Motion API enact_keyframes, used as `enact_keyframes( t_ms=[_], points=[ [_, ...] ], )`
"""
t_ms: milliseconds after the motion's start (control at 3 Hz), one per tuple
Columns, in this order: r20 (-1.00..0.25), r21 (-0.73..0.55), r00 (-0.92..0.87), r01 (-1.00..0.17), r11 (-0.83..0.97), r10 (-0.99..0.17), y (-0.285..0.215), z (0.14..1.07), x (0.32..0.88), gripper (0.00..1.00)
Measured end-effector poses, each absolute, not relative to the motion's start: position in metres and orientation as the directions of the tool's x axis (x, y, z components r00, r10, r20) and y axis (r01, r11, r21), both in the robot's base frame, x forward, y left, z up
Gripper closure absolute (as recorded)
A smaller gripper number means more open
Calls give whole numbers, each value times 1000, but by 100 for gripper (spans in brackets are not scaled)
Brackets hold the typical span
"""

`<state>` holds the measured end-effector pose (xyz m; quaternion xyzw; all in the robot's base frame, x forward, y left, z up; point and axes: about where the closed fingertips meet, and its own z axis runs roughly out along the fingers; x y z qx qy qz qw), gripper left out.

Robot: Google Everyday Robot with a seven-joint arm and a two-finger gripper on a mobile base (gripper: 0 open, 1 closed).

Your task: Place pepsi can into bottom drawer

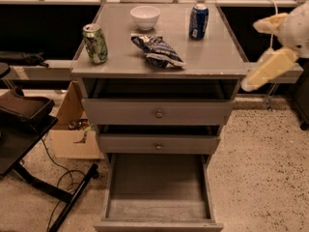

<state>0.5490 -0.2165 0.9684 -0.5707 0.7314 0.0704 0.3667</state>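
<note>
The pepsi can (198, 21), dark blue with a silver top, stands upright at the back right of the grey cabinet top (212, 57). The bottom drawer (157, 211) is pulled out wide at the foot of the cabinet, and its flat grey floor is bare. My gripper (251, 56), with cream-coloured fingers, hangs in the air off the right edge of the cabinet top. It is to the right of the pepsi can and a little higher, well apart from it. Its jaws stand spread and hold nothing.
A green-and-white soda can (95, 43) stands at the front left of the top, a white bowl (145, 17) at the back, and a crumpled chip bag (157, 51) in the middle. Two shallower drawers with round knobs (158, 113) are slightly open. A cardboard box (72, 129) and a black stand (24, 129) sit to the left.
</note>
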Motion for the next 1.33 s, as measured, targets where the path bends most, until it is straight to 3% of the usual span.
enact_keyframes(
  t_ms=[333, 1000, 1333],
  points=[
    [-773, -319, -16, -854, 411, -634, -209, 955, 606, 0],
    [-925, -279, 65, -783, 555, -373, -201, 929, 680, 0],
    [-925, -279, 65, -783, 555, -373, -201, 929, 680, 0]
  ],
)
